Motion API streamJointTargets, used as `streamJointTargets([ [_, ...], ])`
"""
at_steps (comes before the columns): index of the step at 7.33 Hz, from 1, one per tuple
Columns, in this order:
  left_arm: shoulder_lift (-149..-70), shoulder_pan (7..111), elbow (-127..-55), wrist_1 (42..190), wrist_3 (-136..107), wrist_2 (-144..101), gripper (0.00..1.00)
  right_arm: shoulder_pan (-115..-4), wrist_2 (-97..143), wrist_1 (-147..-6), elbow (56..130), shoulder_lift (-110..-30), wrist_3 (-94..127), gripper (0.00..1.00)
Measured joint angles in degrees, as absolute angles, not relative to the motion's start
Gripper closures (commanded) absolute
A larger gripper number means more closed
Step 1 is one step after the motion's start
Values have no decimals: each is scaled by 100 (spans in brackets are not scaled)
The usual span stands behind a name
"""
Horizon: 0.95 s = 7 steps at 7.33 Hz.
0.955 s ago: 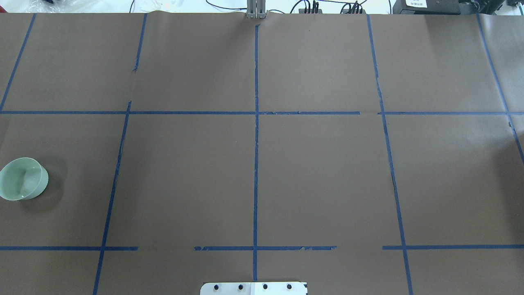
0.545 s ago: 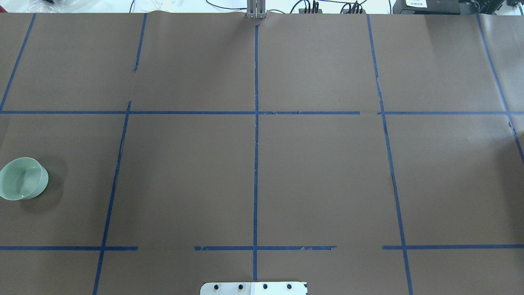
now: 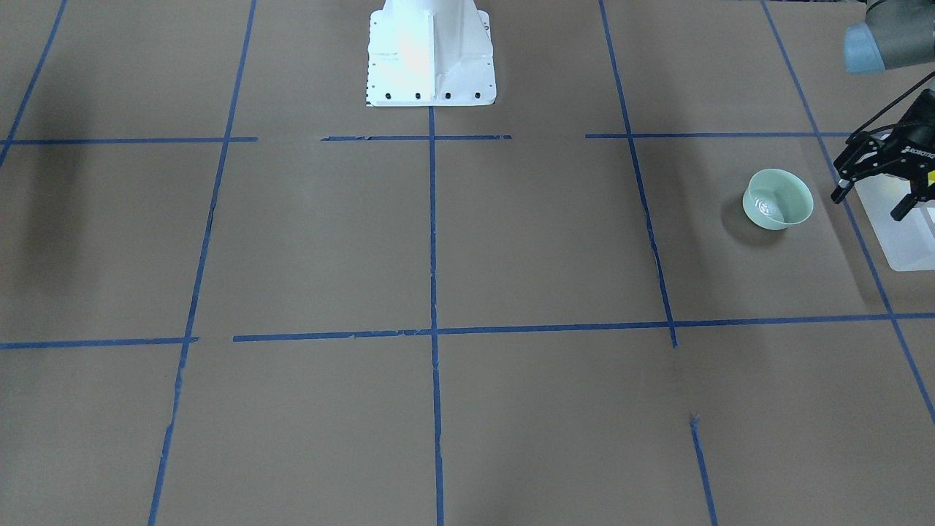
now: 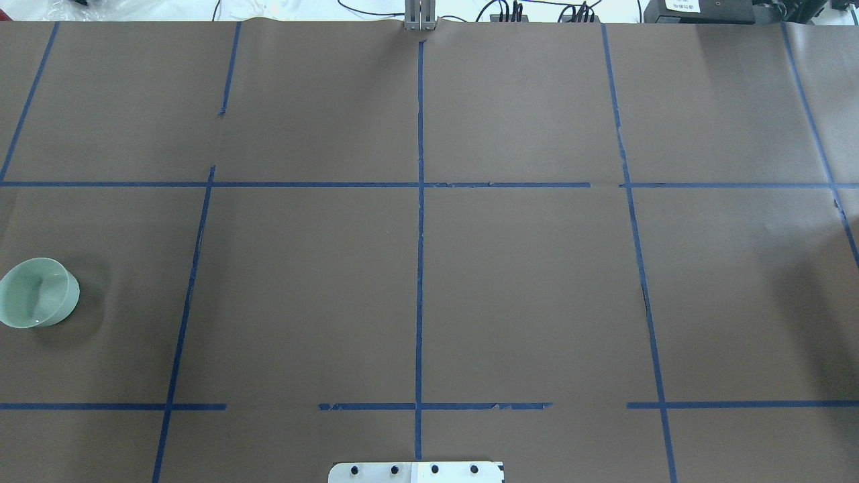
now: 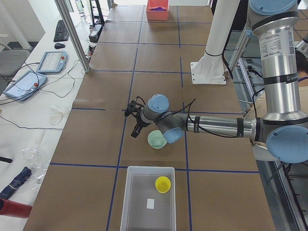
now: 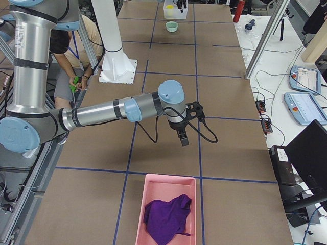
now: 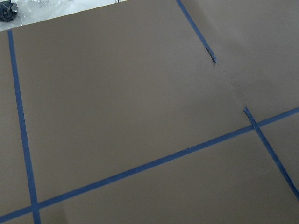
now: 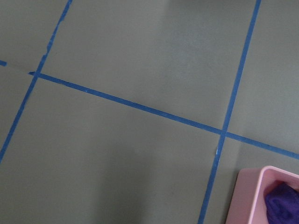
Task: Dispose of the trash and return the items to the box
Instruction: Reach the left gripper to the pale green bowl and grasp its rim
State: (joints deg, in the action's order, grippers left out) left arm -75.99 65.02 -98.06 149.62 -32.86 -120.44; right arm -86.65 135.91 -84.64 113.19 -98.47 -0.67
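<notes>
The left tool hangs above the tabletop with its fingers spread and nothing between them. The mint-green bowl stands upright just beside and below it, untouched and on the bare tabletop. From the left-end view, the frosted box lies past the bowl from this tool, at the tabletop's end. The yellow cup already sits upright inside the box, near one wall.

The right tool hangs far off at the opposite end of the tabletop, pointing down. It shows only in the side view, so I cannot tell whether its fingers are spread or pressed together. Just beyond it, a pink bin holds a crumpled purple cloth.

By my reading, the task is well along. The cup is back in the box, and the cloth in the pink bin is probably the disposal part done. What is left seems to be the bowl: the left tool is placed to take it by the rim, lift it and set it in the box beside the cup.
</notes>
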Motion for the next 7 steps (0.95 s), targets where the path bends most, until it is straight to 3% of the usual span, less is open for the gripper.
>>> streamJointTargets([
  [2,-7414,5582,-9199,15819,-4141,-11274,10,-8530,13594,-8437,11446,-9851,68,0],
  [3,-7387,5277,-8993,16056,-4347,-11063,30,-8515,13589,-8432,11457,-9852,68,0],
  [4,-7371,5120,-8795,16257,-4418,-10977,94,-8512,13583,-8420,11458,-9855,56,0],
  [5,-7362,5051,-8659,16384,-4446,-10950,100,-8509,13581,-8391,11461,-9861,43,0],
  [7,-7354,5015,-8585,16525,-4450,-10953,100,-8508,13574,-8356,11461,-9874,30,0],
])
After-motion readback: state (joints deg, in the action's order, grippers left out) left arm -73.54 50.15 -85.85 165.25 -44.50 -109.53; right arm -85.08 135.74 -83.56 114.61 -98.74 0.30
